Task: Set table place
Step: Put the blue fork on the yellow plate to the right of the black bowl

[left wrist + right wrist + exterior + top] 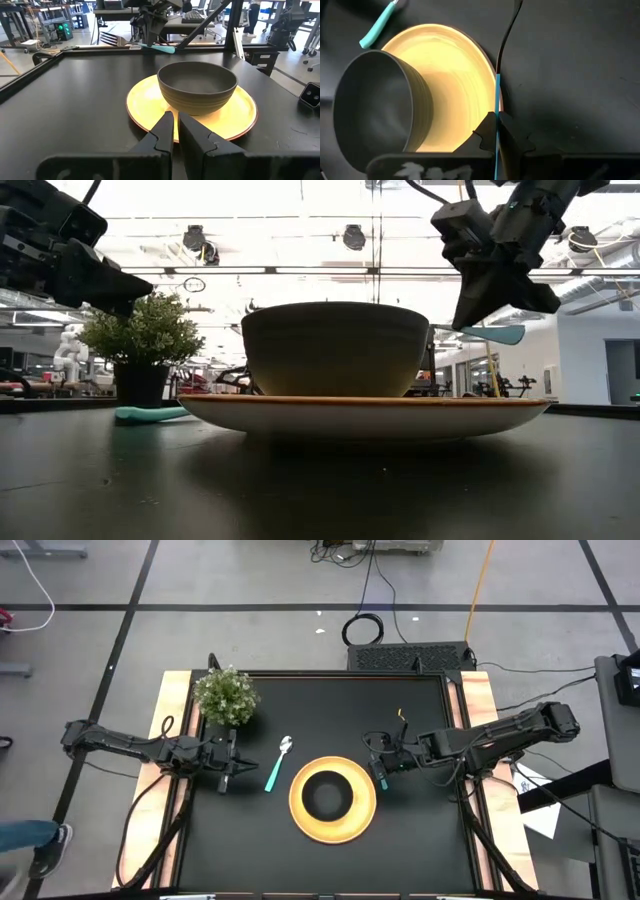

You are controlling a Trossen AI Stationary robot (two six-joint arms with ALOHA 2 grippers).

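- Here, the left gripper (226,764) sits low over the table (420,840), jaws nearly closed on nothing; the spoon (278,763) lies just right of it.
- Further right, the black bowl (324,796) rests on the yellow plate (300,815).
- The right gripper (381,771), just beside the plate's right rim, is clamped on the teal-handled fork (496,120).

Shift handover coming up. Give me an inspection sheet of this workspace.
Surface: black table, wooden side strips.
Job's things: black bowl sits on yellow plate; spoon lies left of the plate; fork held above the table at the plate's right.
Clutter: potted plant at back left.
Grippers: right gripper shut on fork; left gripper nearly closed, empty, left of the spoon.
Cables: coiled cable on floor behind.
Surroundings: a person's shoe at left.
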